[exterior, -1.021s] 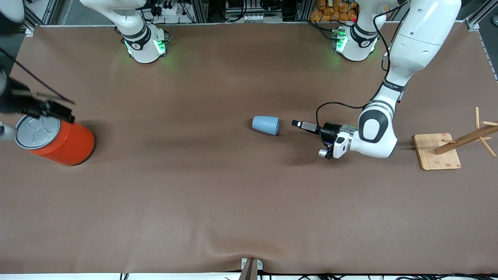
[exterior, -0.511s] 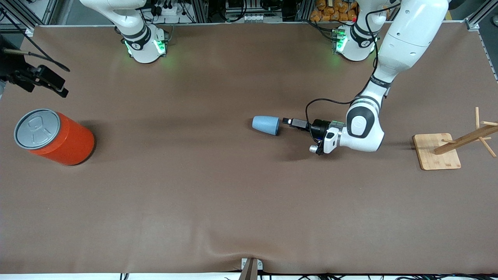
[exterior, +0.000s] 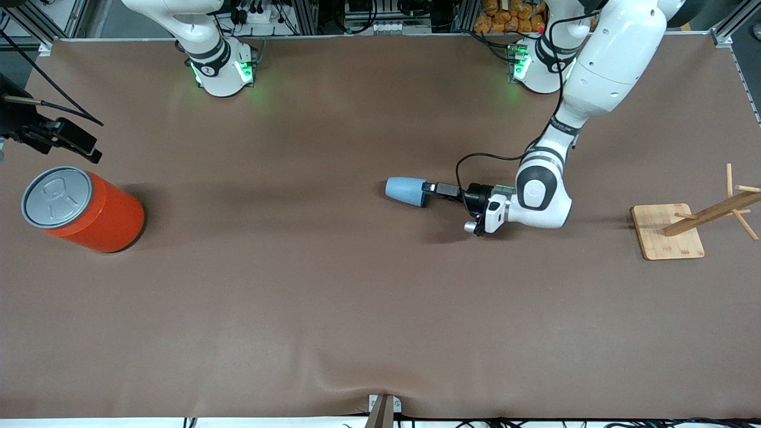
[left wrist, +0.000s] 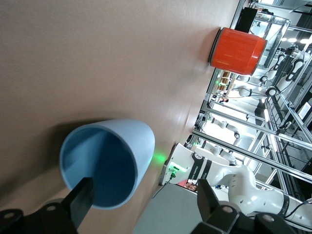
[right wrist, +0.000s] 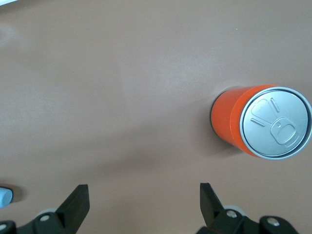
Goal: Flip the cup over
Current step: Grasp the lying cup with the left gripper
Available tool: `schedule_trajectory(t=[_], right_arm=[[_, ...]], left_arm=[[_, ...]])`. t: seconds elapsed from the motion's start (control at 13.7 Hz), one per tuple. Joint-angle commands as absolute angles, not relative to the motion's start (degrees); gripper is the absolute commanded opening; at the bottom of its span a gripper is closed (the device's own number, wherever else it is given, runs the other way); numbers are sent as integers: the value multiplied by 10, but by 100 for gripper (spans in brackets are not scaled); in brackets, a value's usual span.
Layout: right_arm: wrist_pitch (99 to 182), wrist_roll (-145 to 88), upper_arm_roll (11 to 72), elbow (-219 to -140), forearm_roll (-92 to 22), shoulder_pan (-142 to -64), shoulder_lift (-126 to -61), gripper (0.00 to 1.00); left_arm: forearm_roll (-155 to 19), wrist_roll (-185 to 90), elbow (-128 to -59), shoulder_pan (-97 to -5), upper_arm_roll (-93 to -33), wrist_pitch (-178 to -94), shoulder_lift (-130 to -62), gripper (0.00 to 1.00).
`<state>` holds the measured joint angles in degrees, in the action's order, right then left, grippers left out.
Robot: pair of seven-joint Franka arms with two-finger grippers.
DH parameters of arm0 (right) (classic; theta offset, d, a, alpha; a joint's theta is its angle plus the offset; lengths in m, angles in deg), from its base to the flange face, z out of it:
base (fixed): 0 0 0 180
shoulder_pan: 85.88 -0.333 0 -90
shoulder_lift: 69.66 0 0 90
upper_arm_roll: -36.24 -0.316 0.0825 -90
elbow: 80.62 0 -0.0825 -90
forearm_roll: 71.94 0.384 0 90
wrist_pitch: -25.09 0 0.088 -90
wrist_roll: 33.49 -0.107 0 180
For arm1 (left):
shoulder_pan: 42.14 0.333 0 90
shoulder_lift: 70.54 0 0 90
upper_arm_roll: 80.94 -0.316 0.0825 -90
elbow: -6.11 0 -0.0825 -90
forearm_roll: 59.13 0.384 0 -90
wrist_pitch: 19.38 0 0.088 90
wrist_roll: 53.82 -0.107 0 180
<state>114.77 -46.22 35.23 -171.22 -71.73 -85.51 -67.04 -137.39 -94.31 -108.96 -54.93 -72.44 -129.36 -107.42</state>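
Observation:
The light blue cup (exterior: pixel 404 191) lies on its side at the table's middle, its mouth facing the left arm's end. My left gripper (exterior: pixel 429 188) is low at that mouth and open. In the left wrist view the cup's deep blue inside (left wrist: pixel 97 168) faces me; one finger (left wrist: pixel 80 201) sits in front of the opening and the other finger (left wrist: pixel 207 200) is outside the wall. My left gripper (left wrist: pixel 144 201) grips nothing. My right gripper (exterior: pixel 83 145) hangs open and empty over the table beside the orange can (exterior: pixel 89 211); it also shows in the right wrist view (right wrist: pixel 144 202).
The big orange can with a grey pull-tab lid stands at the right arm's end (right wrist: pixel 261 122), also seen far off in the left wrist view (left wrist: pixel 237 50). A wooden peg stand (exterior: pixel 669 232) sits at the left arm's end. A brown mat (exterior: pixel 357 309) covers the table.
My left gripper has slid along the table toward the cup and now reaches its mouth. My right gripper has stayed open high over the table and moved only slightly.

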Motion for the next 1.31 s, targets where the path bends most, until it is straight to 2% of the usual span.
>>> schedule_trajectory(t=[0.0, 0.15, 0.29, 0.51, 0.66, 0.73, 0.8, 0.88, 1.24], right_arm=[[1160, -435, 353, -1697, -697, -847, -681, 100], [1160, -391, 375, -1697, -674, -849, -683, 100], [1156, -381, 378, -1697, -675, -852, -683, 100], [1155, -383, 378, -1697, -681, -854, -683, 100], [1156, -383, 378, -1697, -682, -853, -683, 100], [1157, -382, 376, -1696, -686, -854, -683, 100], [1156, -381, 376, -1696, -692, -854, -683, 100], [1154, -380, 376, -1696, -702, -854, -683, 100], [1151, -383, 375, -1696, -711, -854, -683, 100]], left_arm=[[-1390, -950, -1088, -560, -726, -1310, -1074, 88], [-1402, -950, -1089, -570, -726, -1314, -1075, 82], [-1409, -950, -1088, -573, -725, -1322, -1079, 70], [-1424, -951, -1086, -586, -726, -1334, -1082, 44], [-1424, -951, -1086, -587, -726, -1336, -1082, 31], [-1424, -952, -1087, -586, -726, -1336, -1082, 22], [-1424, -953, -1088, -586, -727, -1336, -1082, 7], [-1424, -954, -1087, -586, -727, -1336, -1082, 0], [-1420, -915, -1081, -577, -727, -1336, -1061, 0]])
